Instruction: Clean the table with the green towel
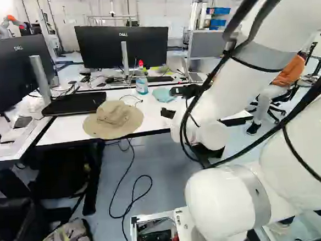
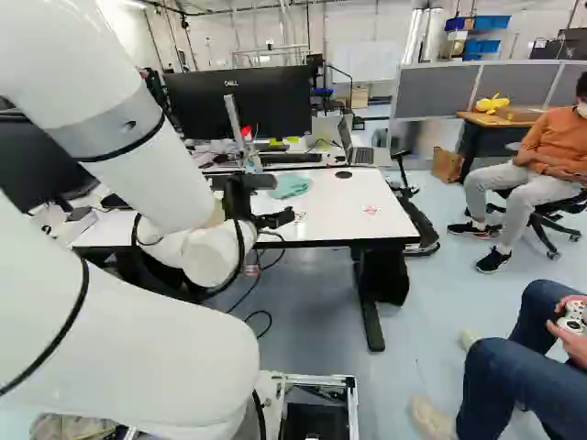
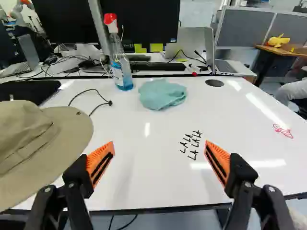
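In the right base view my gripper (image 2: 266,203) reaches over the near side of the white table (image 2: 353,220). The wrist view shows the gripper (image 3: 159,163) open, its two orange pads wide apart with nothing between them. Ahead of it on the tabletop lies the crumpled green towel (image 3: 162,94), beside a spray bottle (image 3: 121,62) with blue liquid and a red top. Black handwriting (image 3: 192,143) marks the table between the towel and the fingers, and a red scribble (image 3: 283,131) is farther off to one side.
A tan hat (image 1: 114,119) lies at the table's near edge, by a thin black cable (image 3: 91,98). Monitors (image 1: 123,46), a laptop (image 3: 225,62) and keyboards stand behind. Another robot (image 1: 9,23) is in the far background. A seated person's legs (image 2: 500,367) are right of the base.
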{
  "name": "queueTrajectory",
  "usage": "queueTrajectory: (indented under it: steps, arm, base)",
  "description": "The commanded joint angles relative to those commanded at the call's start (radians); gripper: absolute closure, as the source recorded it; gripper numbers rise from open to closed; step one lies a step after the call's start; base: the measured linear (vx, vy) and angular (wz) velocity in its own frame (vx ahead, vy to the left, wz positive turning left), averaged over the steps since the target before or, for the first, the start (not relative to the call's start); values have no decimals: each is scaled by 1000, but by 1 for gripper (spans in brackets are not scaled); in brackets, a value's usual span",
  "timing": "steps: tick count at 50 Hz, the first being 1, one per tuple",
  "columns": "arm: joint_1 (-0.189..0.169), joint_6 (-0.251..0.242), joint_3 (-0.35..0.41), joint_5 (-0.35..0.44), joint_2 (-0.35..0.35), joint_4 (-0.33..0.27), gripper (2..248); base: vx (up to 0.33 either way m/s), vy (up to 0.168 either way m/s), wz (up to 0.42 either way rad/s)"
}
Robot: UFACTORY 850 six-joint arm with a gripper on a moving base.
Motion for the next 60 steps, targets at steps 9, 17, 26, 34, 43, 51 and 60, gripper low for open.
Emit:
queueTrajectory:
  steps: [9,17,26,34,43,51,60]
  arm:
    - [-9,0,-60,0,-70,0,3]
    - [-14,0,-101,0,-116,0,3]
    - [-20,0,-148,0,-166,0,3]
    - [-24,0,-191,0,-211,0,3]
    - [-24,0,-239,0,-260,0,3]
    - [-23,0,-282,0,-302,0,3]
    - [-22,0,-329,-3,-337,0,3]
  base:
    - [3,0,0]
    - [-3,0,0]
    - [0,0,0]
    - [0,0,0]
    - [0,0,0]
    - [0,0,0]
    - [0,0,0]
